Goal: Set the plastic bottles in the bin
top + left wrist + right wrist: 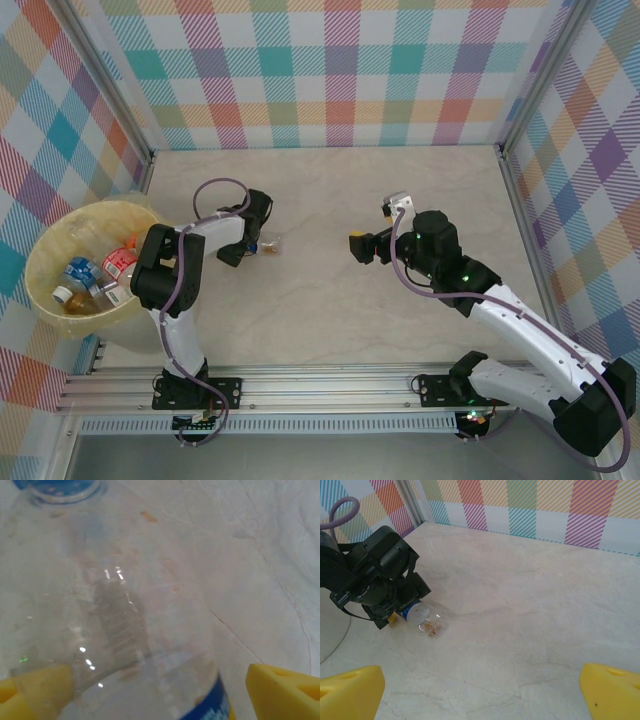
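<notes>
On the table [330, 320], left of centre: a clear bottle [270, 245] between parted fingers [285, 690].
From above, the left gripper [250, 247] sits at the lying bottle, near the pale yellow bin [70, 225] holding several other bottles [100, 275]; the right gripper [358, 245] hovers well apart. The left wrist view shows the yellow fingers straddling the blue-labelled bottle, unclenched. The right wrist view shows that claw spread wide, empty.

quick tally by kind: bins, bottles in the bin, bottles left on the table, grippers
bin: 1
bottles inside it: 4 that can be told apart; they overlap, so more may be hidden
bottle on the table: 1
grippers: 2, the left gripper with jaws either side of that bottle, and the right gripper
total: 8
</notes>
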